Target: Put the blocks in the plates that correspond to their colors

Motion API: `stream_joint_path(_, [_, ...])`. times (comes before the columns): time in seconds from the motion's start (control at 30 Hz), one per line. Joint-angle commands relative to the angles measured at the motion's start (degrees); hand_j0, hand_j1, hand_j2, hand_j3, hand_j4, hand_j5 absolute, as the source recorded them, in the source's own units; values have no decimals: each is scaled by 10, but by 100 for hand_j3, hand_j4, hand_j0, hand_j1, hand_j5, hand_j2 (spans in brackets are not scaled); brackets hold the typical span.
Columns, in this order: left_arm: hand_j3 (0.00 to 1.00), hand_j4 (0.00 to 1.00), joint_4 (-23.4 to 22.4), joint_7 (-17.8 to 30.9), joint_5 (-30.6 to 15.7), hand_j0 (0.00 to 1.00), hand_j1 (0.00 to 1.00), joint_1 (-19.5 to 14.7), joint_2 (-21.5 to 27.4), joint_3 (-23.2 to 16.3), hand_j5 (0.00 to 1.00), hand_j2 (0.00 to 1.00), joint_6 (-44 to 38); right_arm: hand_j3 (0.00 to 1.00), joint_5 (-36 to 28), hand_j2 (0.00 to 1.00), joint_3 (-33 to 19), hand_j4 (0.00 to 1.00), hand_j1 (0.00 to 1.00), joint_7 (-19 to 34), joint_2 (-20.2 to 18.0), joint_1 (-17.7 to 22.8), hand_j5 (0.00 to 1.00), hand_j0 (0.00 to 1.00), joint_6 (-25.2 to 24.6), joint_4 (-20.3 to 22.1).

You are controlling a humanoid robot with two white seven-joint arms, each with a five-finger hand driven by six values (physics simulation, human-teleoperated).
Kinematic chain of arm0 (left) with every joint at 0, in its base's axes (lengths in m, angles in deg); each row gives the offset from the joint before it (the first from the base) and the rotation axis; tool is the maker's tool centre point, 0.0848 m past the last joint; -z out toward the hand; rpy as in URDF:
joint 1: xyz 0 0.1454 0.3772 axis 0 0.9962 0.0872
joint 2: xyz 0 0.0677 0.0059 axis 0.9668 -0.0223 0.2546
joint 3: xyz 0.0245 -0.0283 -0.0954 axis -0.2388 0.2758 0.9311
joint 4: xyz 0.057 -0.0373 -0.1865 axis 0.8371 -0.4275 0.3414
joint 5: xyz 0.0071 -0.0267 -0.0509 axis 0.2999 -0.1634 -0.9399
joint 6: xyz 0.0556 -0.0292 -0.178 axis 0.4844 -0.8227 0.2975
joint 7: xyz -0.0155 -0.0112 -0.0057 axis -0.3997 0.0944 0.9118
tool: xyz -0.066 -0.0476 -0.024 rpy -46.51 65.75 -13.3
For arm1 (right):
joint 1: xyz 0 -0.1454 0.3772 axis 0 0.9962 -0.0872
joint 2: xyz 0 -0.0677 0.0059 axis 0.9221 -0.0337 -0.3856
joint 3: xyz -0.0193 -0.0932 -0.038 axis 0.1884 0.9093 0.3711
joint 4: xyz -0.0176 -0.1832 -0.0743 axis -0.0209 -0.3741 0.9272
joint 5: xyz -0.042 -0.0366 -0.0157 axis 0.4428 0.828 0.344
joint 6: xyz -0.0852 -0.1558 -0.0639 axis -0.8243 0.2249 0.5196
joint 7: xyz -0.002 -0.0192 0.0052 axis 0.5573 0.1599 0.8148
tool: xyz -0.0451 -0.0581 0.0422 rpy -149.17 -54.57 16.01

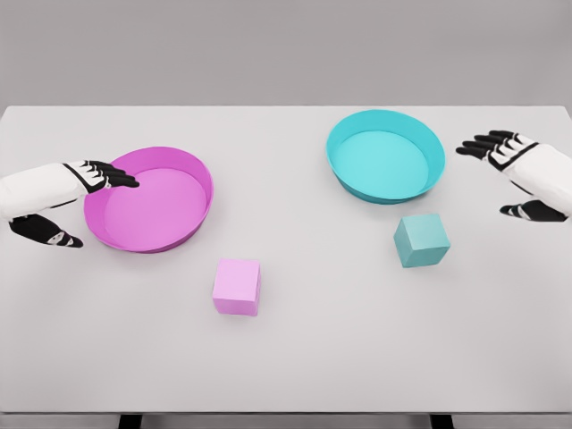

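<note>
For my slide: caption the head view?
Open left hand and right hand flank plates; pink block, teal block unplaced.

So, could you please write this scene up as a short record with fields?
table: white table
plates: magenta plate on the left, teal plate on the right, both without blocks
blocks: pink block in front of the magenta plate, teal block in front of the teal plate
left hand: open, at the magenta plate's left rim
right hand: open, right of the teal plate
sorted: neither block yet
</note>
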Motion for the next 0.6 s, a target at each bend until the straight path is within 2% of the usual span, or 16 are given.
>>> stream_joint_path(0.0, [100,100,0,4,-4,100,100,0,1,0,100,100,-1,100,-4,100,-7,100,100,0,3,0,100,100,0,1])
stream_joint_path(0.1, [100,100,-1,5,-3,100,100,-4,1,0,100,100,-1,100,-4,100,-4,100,100,5,2,4,100,100,0,1])
stream_joint_path(0.13, [100,100,-1,8,-3,100,100,-13,0,-1,100,100,-1,100,-4,100,-4,100,100,20,3,6,100,100,0,1])
stream_joint_path(0.2, [100,100,-1,42,-1,100,100,-20,-4,-17,100,100,-1,100,-5,100,-5,100,100,23,3,14,100,100,0,2])
stream_joint_path(0.27, [100,100,-1,49,12,100,100,-32,-9,-20,100,100,-1,100,-5,100,-5,100,100,20,-3,14,100,100,0,8])
stream_joint_path(0.3, [100,100,0,49,37,100,100,-45,-12,-20,100,100,-1,100,-5,100,-5,100,100,20,-2,14,100,100,0,8])
stream_joint_path(0.37, [100,100,42,49,91,100,100,-55,-31,-21,100,100,-1,100,-4,100,-8,100,100,23,-4,11,100,100,0,16])
stream_joint_path(0.47, [100,100,116,49,109,100,100,-61,-33,-36,100,100,-1,100,-4,100,12,100,100,25,-22,-2,100,100,0,30])
stream_joint_path(0.53, [100,100,116,49,109,100,100,-74,-53,-46,100,100,-1,100,-7,100,95,100,100,20,-72,-86,100,100,0,29])
stream_joint_path(0.57, [100,100,116,49,109,100,100,-75,-63,-49,100,100,-1,100,-10,100,179,100,100,18,-93,-154,100,100,0,25])
